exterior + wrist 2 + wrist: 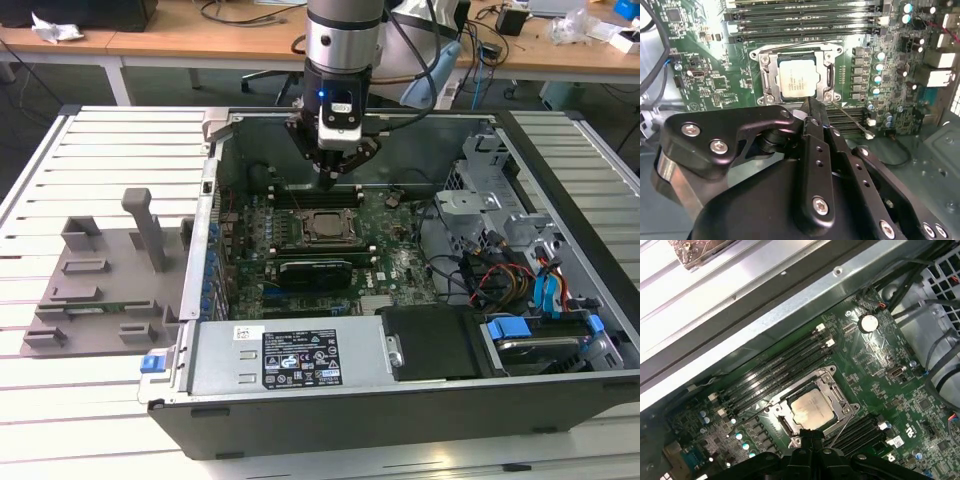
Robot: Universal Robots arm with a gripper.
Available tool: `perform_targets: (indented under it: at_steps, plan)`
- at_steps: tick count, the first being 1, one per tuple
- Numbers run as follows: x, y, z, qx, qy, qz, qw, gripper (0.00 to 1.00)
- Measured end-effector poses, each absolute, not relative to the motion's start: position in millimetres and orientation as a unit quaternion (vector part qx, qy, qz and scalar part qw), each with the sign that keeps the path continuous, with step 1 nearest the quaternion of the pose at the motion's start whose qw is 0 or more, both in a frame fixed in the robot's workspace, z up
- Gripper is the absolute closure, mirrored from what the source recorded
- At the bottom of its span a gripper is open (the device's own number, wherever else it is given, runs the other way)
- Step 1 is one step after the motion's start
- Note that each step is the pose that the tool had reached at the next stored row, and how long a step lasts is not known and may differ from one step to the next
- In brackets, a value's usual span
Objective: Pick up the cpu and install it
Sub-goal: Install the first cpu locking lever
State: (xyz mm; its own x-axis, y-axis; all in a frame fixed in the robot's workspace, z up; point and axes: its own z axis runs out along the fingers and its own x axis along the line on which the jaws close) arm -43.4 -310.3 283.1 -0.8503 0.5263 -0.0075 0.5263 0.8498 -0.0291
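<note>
Exterior view first: we are seeing the arm hanging over the open computer case [400, 400], which is lying on its side on the slatted counter [110, 150]. The end effector [330, 178] is hovering above the green motherboard [400, 265], just past the socket frame [322, 226] and over the row of memory slots [310, 192].

In both wrist views we are finding the cpu [796, 79] [811, 409] already lying flat inside the socket frame [795, 75], silvery top facing up, with the metal bracket lowered flat around it. The thin retaining lever [852, 123] is sticking out from one corner of the frame, apart from the chip.

In the second wrist view the end effector [811, 111] is showing its black fingers [816, 125] pressed together to a narrow tip with nothing pinched between them. That tip is sitting just beside the socket's edge and clear of the cpu; we cannot tell whether it is touching the frame.

On the exterior view's left, a grey fixture tray [100, 285] is resting on the counter, right beside the case. A long black expansion card [315, 272] is sitting just beside the socket, toward the power supply [290, 360].
</note>
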Motion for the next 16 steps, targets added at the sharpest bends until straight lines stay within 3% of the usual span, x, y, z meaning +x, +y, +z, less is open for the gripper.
perform_targets:
  at_steps: [16]
  plan:
    - [-43.1,-310.3,283.1,-0.177,-0.984,0.015,-0.001,0.89]
